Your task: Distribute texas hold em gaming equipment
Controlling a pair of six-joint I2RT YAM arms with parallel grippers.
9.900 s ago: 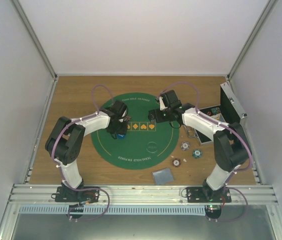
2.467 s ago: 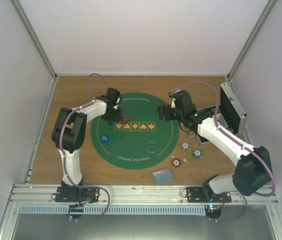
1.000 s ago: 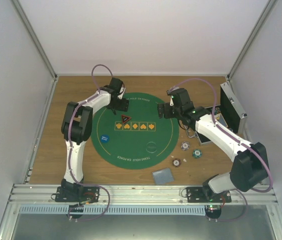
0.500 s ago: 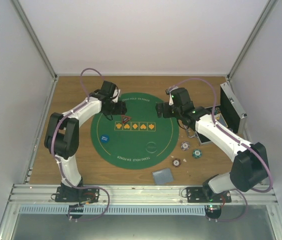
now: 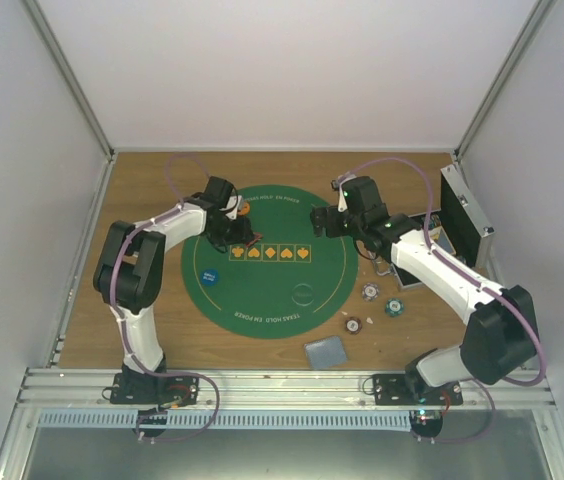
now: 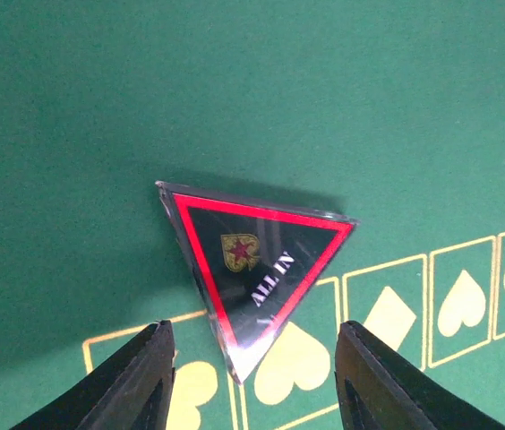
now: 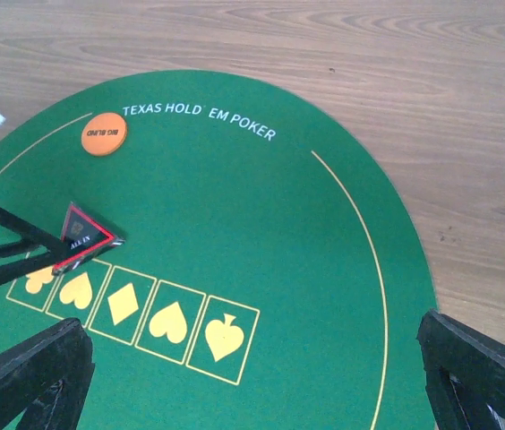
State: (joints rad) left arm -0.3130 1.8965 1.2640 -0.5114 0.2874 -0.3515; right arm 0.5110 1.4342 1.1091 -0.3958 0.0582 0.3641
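Marker: dark triangular marker (image 6: 252, 260) lies on the green felt mat (image 6: 369, 107), overlapping the printed card boxes (image 6: 432, 296).
Left gripper (image 6: 254, 333): jaws apart, flanking its near corner, not touching.
Right gripper (image 7: 251, 322): jaws wide apart, empty.
Advice: reach further in, so the jaws meet broader edges.

1. Top external view: moderately bright, even, diffuse light from above. White walls carry no glare. Overall softness; fine print on the green mat (image 5: 272, 290) is not readable.
2. Same view: only faint, soft-edged shadows under the arms.
3. Left wrist view: the mat dims toward the lower left. The triangular marker (image 6: 252, 269) is in sharp focus with legible lettering, a dark shadow along its upper edge and a thin bright sheen on its rim. The left gripper (image 6: 252, 330) fingers (image 6: 132, 385) are black and slightly soft.
4. Right wrist view: bright and even, with crisp mat print. The orange disc (image 7: 104, 133) is legible. The wooden table (image 7: 467, 107) is pale. The right gripper (image 7: 251, 322) fingers (image 7: 476, 367) are near-black, detail lost.
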